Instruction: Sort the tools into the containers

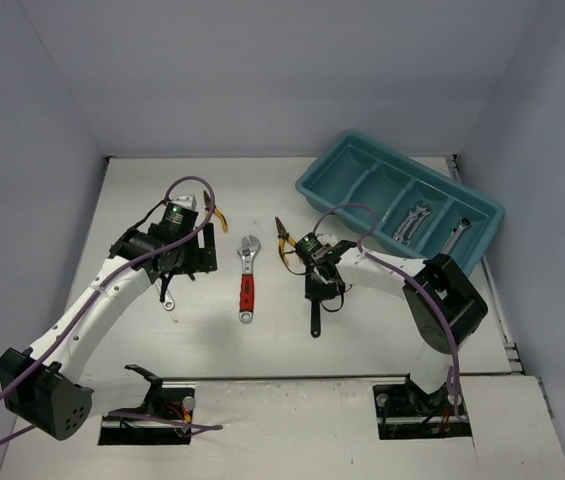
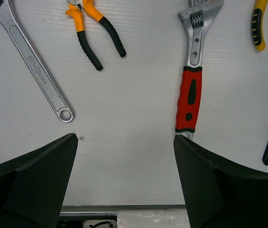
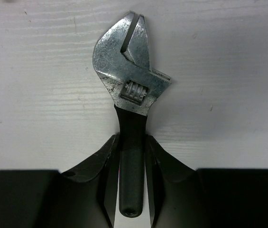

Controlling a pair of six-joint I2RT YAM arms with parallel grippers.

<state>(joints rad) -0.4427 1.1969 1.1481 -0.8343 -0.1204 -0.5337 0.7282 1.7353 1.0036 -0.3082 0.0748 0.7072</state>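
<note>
My right gripper (image 1: 320, 283) (image 3: 132, 152) is shut on the handle of a black-handled adjustable wrench (image 1: 315, 318) (image 3: 130, 80), low over the table; its silver head points away from the wrist. My left gripper (image 1: 188, 258) (image 2: 124, 156) is open and empty above bare table. In the left wrist view a red-handled adjustable wrench (image 2: 189, 92) (image 1: 248, 287) lies just beyond my right finger (image 2: 209, 175). A silver wrench (image 2: 39, 71) (image 1: 167, 297) lies to the left. Orange-and-black pliers (image 2: 96, 31) (image 1: 284, 240) and yellow-handled pliers (image 2: 262, 23) (image 1: 219, 217) lie farther off. The teal tray (image 1: 345, 182) stands at the back right.
Two of the tray's right-hand compartments hold silver wrenches (image 1: 412, 222) (image 1: 455, 232); its two left compartments look bare. Grey walls close in the table on the left, back and right. The arm bases and purple cables sit at the near edge.
</note>
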